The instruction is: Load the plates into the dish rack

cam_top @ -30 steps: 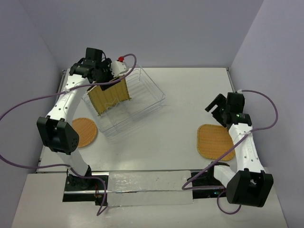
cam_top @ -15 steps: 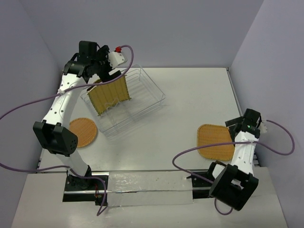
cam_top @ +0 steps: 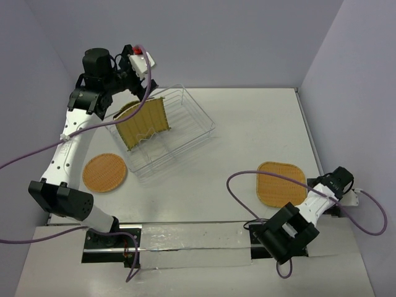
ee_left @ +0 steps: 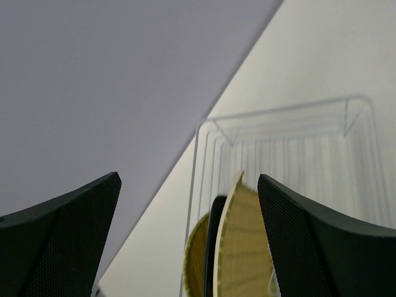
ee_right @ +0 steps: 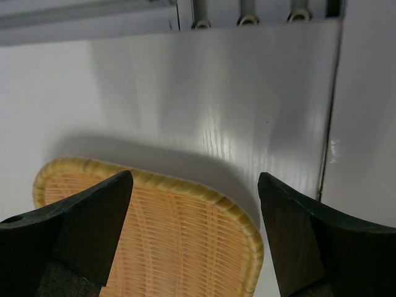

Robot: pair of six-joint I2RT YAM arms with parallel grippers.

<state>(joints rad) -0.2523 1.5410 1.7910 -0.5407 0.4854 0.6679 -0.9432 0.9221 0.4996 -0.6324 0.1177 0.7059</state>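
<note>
The wire dish rack (cam_top: 185, 124) holds three plates on edge: a square yellow bamboo plate (cam_top: 145, 124), a black plate (ee_left: 215, 241) seen only edge-on, and a round orange woven plate (cam_top: 127, 110). My left gripper (cam_top: 139, 86) is open and empty just above them, and the left wrist view (ee_left: 189, 179) shows the bamboo plate (ee_left: 244, 247) between its fingers. A second round orange plate (cam_top: 104, 172) lies flat on the table. My right gripper (ee_right: 195, 176) is open over a corner of the rounded-square orange plate (cam_top: 281, 183), without touching it.
The rack (ee_left: 278, 142) sits at an angle near the back left wall. The table's near edge rail (ee_right: 247, 18) is close to the right gripper. Purple cables (cam_top: 247, 185) loop over the table beside the right arm.
</note>
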